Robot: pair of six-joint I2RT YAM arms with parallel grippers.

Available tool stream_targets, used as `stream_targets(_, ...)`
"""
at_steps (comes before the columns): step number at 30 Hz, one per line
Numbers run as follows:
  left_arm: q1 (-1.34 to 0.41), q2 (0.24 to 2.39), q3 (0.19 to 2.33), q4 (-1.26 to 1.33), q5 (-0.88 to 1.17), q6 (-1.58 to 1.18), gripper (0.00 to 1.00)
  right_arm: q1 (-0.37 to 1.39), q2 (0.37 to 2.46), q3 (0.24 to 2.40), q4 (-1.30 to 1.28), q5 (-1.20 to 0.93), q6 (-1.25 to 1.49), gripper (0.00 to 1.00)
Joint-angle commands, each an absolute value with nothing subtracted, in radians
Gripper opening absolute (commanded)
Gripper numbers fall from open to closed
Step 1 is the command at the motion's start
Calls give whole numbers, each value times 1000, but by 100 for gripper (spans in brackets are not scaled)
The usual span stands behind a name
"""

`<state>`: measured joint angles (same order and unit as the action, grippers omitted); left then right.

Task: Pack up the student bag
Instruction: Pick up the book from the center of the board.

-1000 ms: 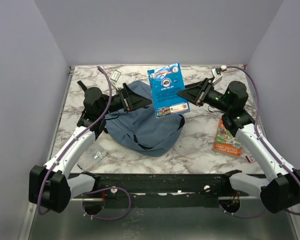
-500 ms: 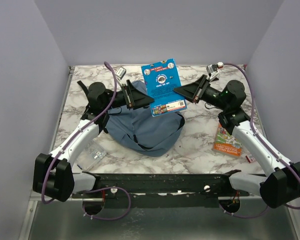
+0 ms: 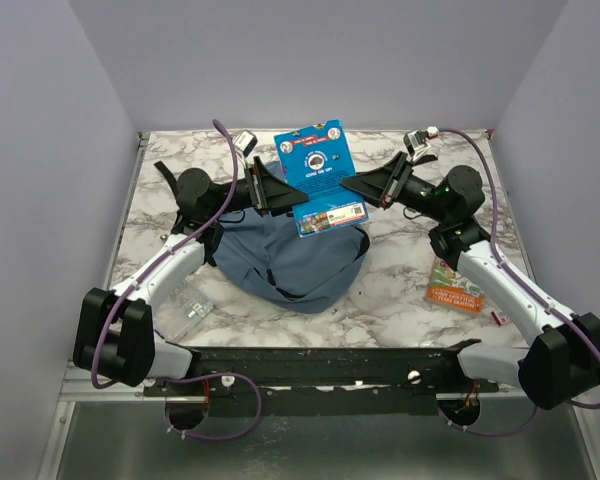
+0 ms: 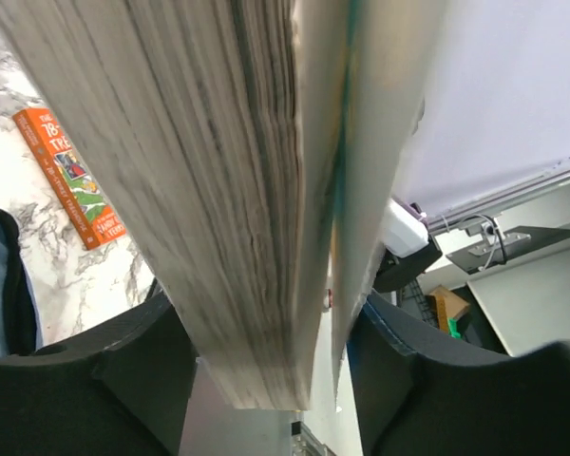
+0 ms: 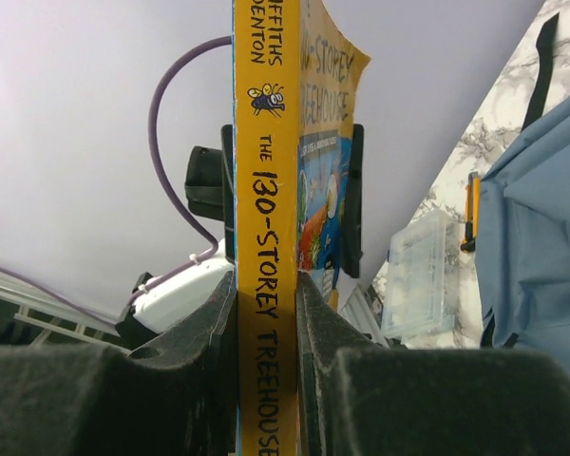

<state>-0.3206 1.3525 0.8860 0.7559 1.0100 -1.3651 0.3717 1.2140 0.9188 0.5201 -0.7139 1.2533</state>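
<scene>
A blue book (image 3: 320, 180) hangs upright in the air over the student bag (image 3: 285, 255), a dusty-blue backpack lying flat mid-table. My right gripper (image 3: 352, 185) is shut on the book's yellow spine (image 5: 266, 285), which sits clamped between its pads. My left gripper (image 3: 285, 192) is open, with its jaws standing on either side of the book's page edge (image 4: 237, 190). The cover there flares away from the pages. The bag also shows at the right of the right wrist view (image 5: 537, 228).
An orange book (image 3: 455, 280) lies flat on the marble table at the right, also in the left wrist view (image 4: 71, 180). A clear plastic case (image 3: 190, 312) lies near the front left, also in the right wrist view (image 5: 418, 275). A black bag strap (image 3: 165, 170) trails at the back left.
The right arm has carried the book left and tilted it. The left gripper has risen and moved right, so its jaws now straddle the book's left edge.
</scene>
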Motion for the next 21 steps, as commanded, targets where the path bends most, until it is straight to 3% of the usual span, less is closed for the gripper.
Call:
stream_targets(1,-313,1345,867,864,1036,-1413,48,385,1212,959,466,-727,1161,0)
stream_targets(5,-307,1329,826,909,983,-1453,22,387,1212,986,303,-670,1103,5)
stream_targets(11,-305,1283,771,937,875,-1502,0,461,1213,882,404,-553,1253,57)
stream_targets(13,-305,1252,744,939,817,-1503,0,500,1193,798,530,-494,1342,70)
stream_targets(17,-305,1193,701,939,715,-1491,0,596,1144,688,663,-344,1411,85)
stream_targets(20,-309,1161,676,938,675,-1481,0,663,1121,641,725,-240,1439,85)
stream_targets(21,-311,1152,670,939,664,-1477,0,679,1119,632,743,-212,1448,81)
